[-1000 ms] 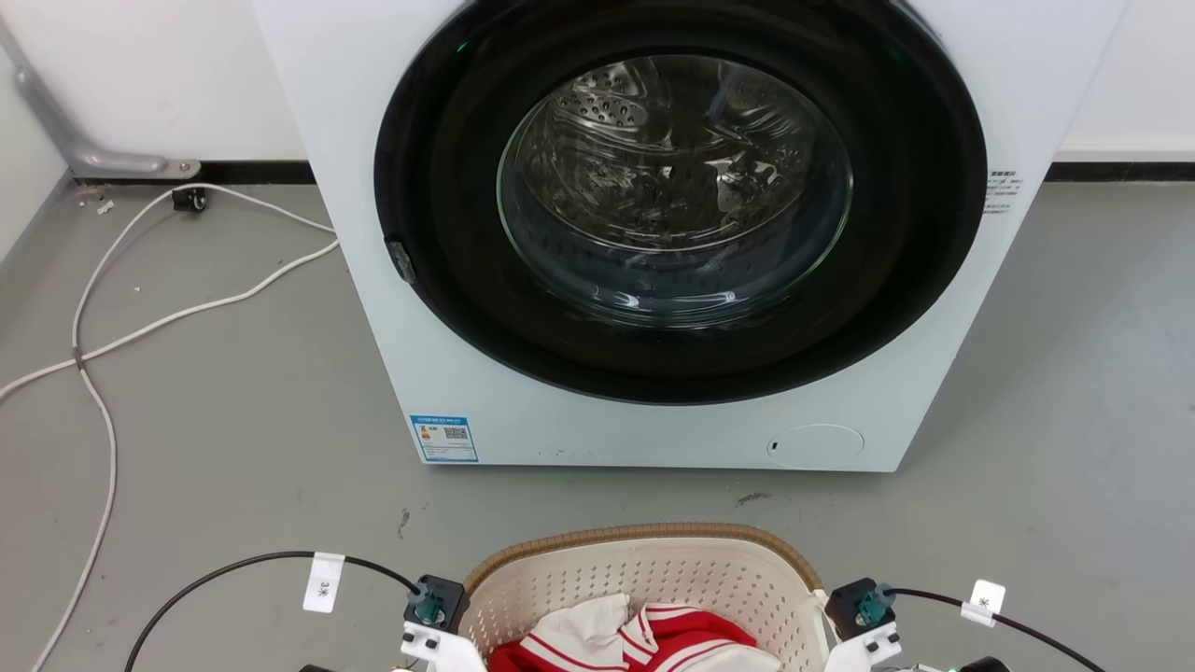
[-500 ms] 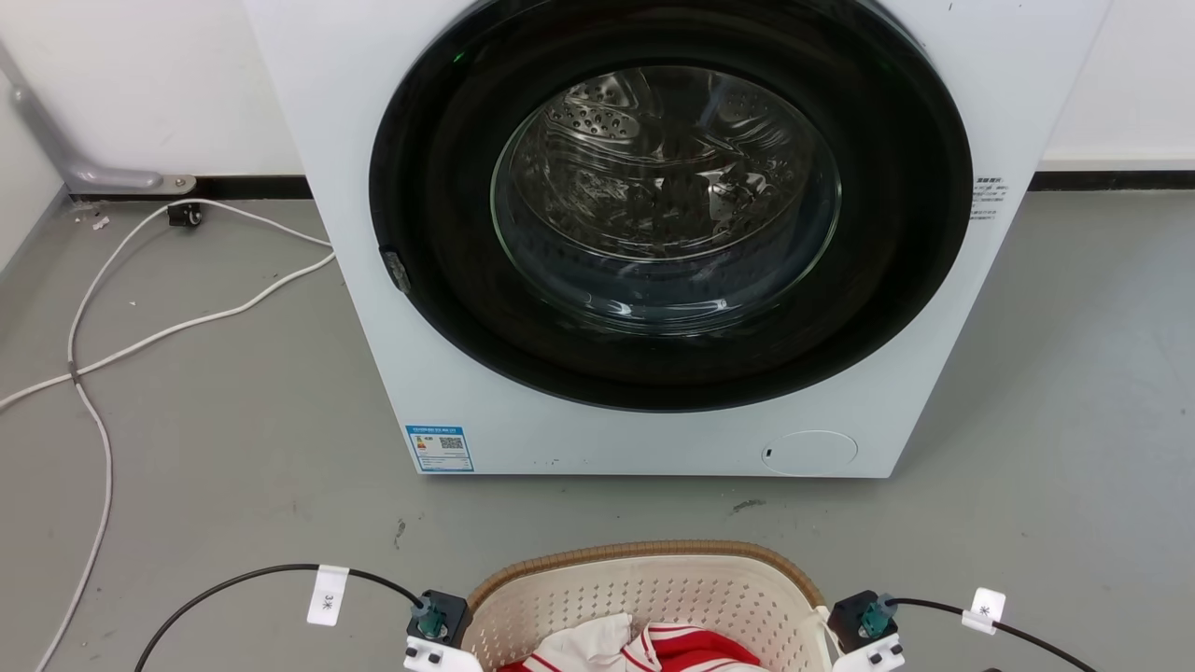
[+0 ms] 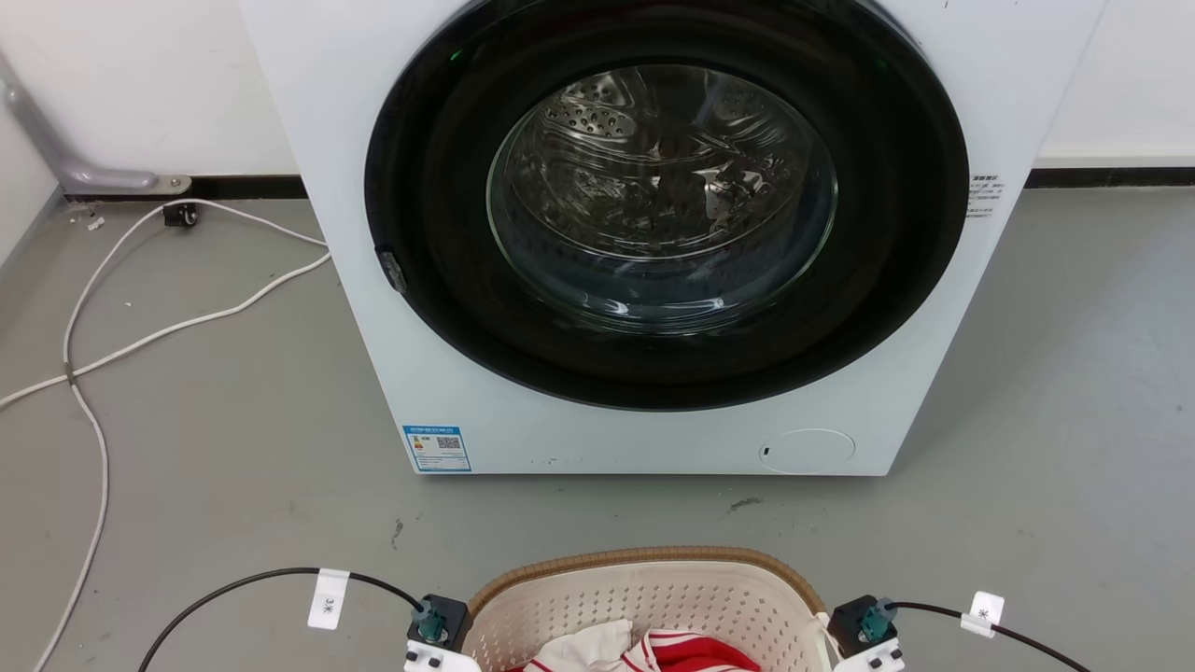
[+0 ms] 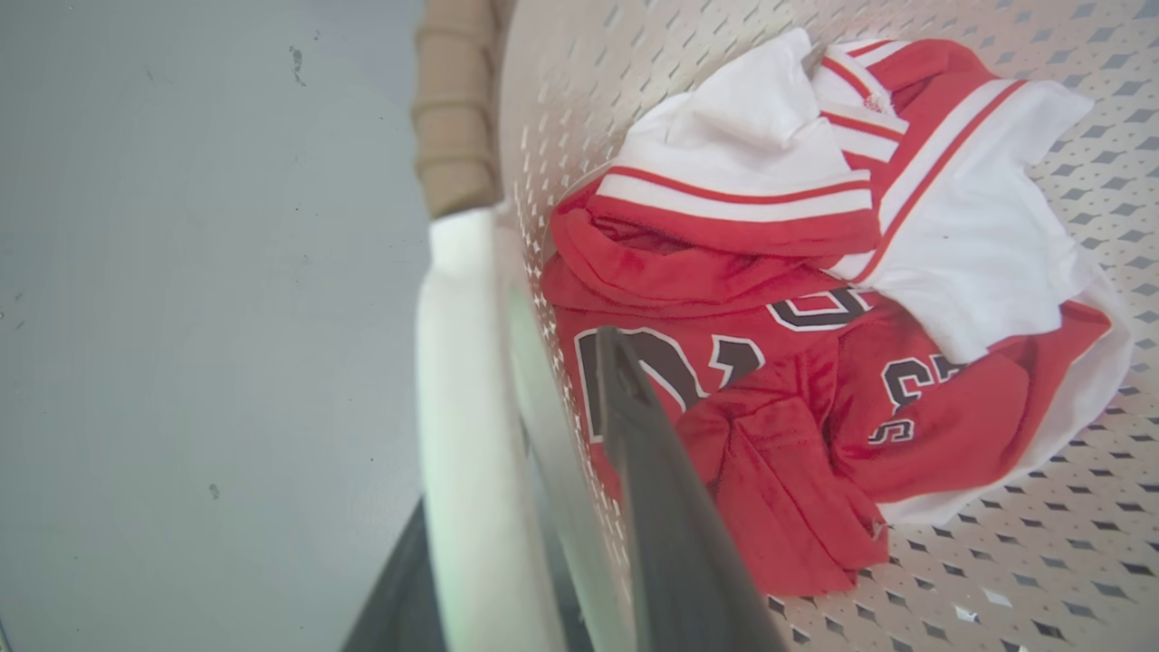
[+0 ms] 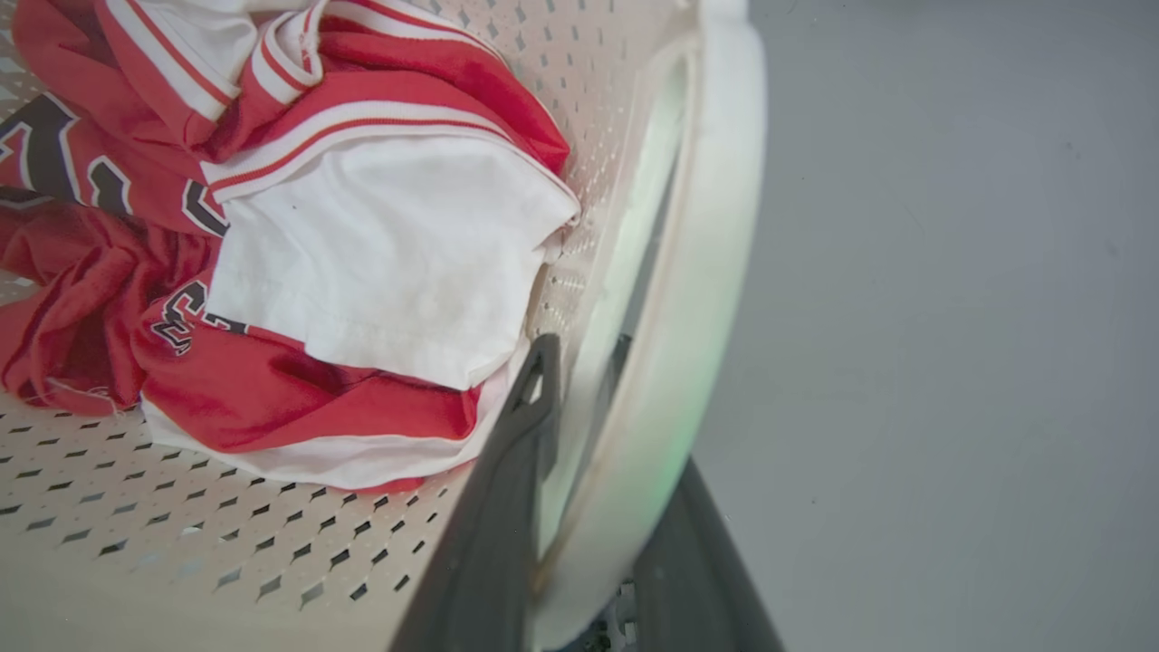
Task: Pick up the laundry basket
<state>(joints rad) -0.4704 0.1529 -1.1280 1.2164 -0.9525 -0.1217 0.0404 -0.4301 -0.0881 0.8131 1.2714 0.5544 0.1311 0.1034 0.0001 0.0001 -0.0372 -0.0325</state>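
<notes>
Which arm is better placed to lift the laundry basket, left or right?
Neither; use both. The left gripper straddles the left handle of the laundry basket, the right gripper the right handle, equally well.

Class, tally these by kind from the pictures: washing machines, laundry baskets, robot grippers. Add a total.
washing machine: 1
laundry basket: 1
grippers: 2, the left gripper and the right gripper
Total: 4

In the head view the bottom edge cuts off the near part of the laundry basket [image 3: 644, 553] and most of the red and white clothes [image 3: 691, 653] in it. The washing machine [image 3: 439, 373] loses its top. Its blue sticker [image 3: 436, 449] is too small to read.
</notes>
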